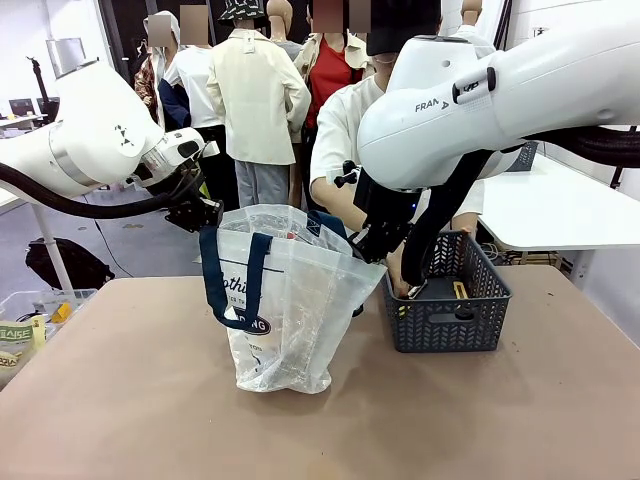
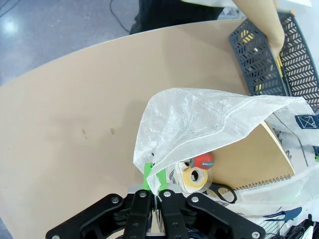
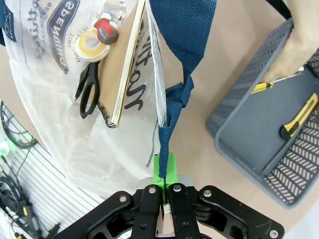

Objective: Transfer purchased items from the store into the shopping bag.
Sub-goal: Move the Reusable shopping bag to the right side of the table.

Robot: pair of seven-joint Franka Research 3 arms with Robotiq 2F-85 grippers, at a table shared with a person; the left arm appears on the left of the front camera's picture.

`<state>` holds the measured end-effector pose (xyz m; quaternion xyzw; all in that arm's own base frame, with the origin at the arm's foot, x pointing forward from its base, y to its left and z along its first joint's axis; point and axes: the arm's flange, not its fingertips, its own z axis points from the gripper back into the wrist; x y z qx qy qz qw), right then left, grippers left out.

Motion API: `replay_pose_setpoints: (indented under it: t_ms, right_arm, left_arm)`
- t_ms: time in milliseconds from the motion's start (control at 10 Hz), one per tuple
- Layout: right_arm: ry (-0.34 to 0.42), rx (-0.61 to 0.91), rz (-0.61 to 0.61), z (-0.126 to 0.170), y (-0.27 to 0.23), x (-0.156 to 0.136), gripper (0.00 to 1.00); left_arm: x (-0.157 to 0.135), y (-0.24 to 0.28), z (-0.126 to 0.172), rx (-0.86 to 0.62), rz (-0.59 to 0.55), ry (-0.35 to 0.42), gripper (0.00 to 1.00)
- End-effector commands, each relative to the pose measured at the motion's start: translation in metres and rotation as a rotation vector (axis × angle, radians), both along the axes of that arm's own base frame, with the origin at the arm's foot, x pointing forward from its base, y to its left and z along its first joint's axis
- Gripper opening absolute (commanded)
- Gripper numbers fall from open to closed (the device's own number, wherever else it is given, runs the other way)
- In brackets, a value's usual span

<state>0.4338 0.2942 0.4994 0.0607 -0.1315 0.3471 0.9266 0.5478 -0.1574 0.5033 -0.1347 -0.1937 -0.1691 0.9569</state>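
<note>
Bag-filling step in hand: shopping bag [image 1: 285, 300] stands upright mid-worktop [image 1: 120, 410], its mouth held apart by both arms. Left pincer [image 2: 152, 175] is clenched on the crinkly plastic rim; right pincer [image 3: 163, 168] is clenched on the opposite rim, where the navy strap [image 3: 182, 30] joins. Person's hand [image 3: 299, 50] is down in the grey basket [image 1: 445, 325] just beside the bag, probably fetching the next item. Next move calls for a wide, steady mouth with no slack. Wrist views look into the bag: notebook [image 2: 249, 159], scissors [image 3: 88, 89] and tape roll [image 3: 89, 44] are already inside. Front view gives the bag's stance and both arms. Right wrist view adds a yellow knife [image 3: 299, 117] lying in the basket
</note>
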Motion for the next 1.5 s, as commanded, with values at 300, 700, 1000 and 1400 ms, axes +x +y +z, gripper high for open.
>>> replay_pose_setpoints:
  t_ms: [300, 700, 1000, 1400]
  right_arm:
    - [0.008, 0.006, -0.012, -0.0017, -0.0041, -0.002, 0.0]
    - [0.008, 0.006, -0.012, -0.0017, -0.0041, -0.002, 0.0]
    - [0.008, 0.006, -0.012, -0.0017, -0.0041, -0.002, 0.0]
    - [0.008, 0.006, -0.012, -0.0017, -0.0041, -0.002, 0.0]
  left_arm:
    - [-0.001, 0.0032, 0.0021, 0.0, 0.009, 0.004, 0.0]
    - [-0.001, 0.0032, 0.0021, 0.0, 0.009, 0.004, 0.0]
    - [-0.001, 0.0032, 0.0021, 0.0, 0.009, 0.004, 0.0]
    - [-0.001, 0.0032, 0.0021, 0.0, 0.009, 0.004, 0.0]
